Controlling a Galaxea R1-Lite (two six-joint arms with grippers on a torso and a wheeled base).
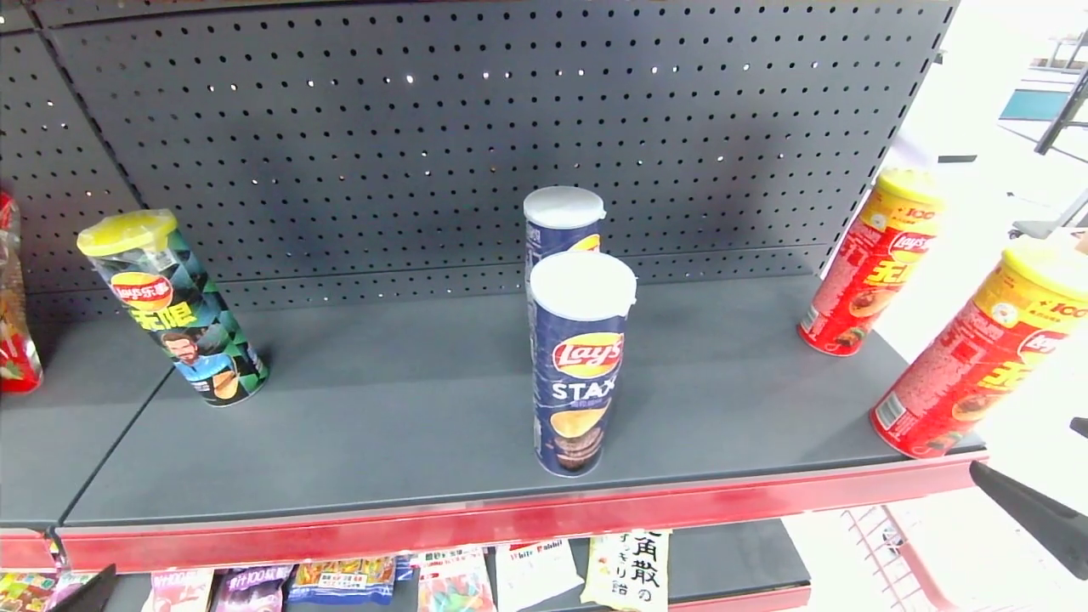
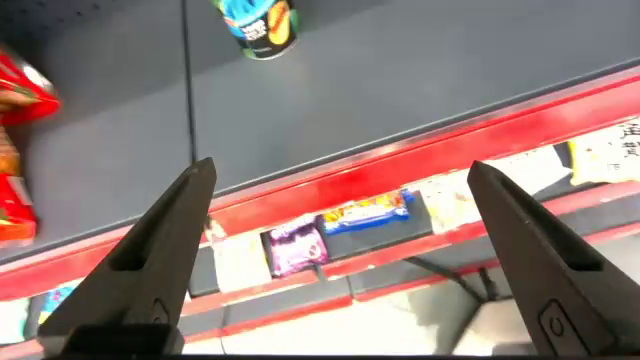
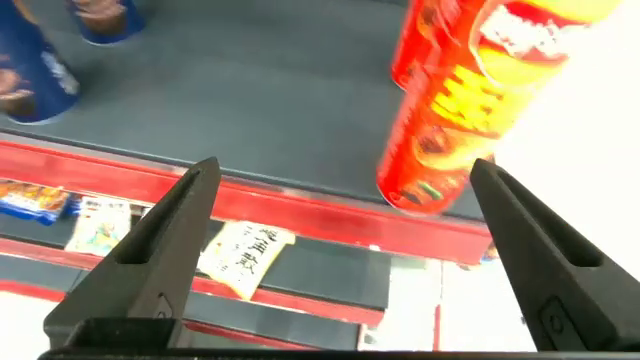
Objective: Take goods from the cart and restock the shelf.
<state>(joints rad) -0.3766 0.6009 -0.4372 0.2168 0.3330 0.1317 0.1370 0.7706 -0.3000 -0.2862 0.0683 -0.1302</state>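
Observation:
Two blue chip cans stand mid-shelf, one (image 1: 580, 361) near the front and one (image 1: 561, 223) behind it. A green-black can with a yellow lid (image 1: 174, 310) stands at the left. Two red cans stand at the right, one (image 1: 871, 263) farther back and one (image 1: 977, 357) at the front right corner. My left gripper (image 2: 340, 168) is open and holds nothing, below and in front of the shelf's red front edge (image 2: 400, 160). My right gripper (image 3: 345, 165) is open with nothing in it, hanging just before the front edge beside the front red can (image 3: 450, 110).
The grey shelf board (image 1: 408, 408) has free room between the cans. A red bag (image 1: 13, 323) sits at the far left. Snack packets (image 1: 340, 582) lie on the lower shelf. A red wire frame (image 1: 884, 552) shows at the lower right.

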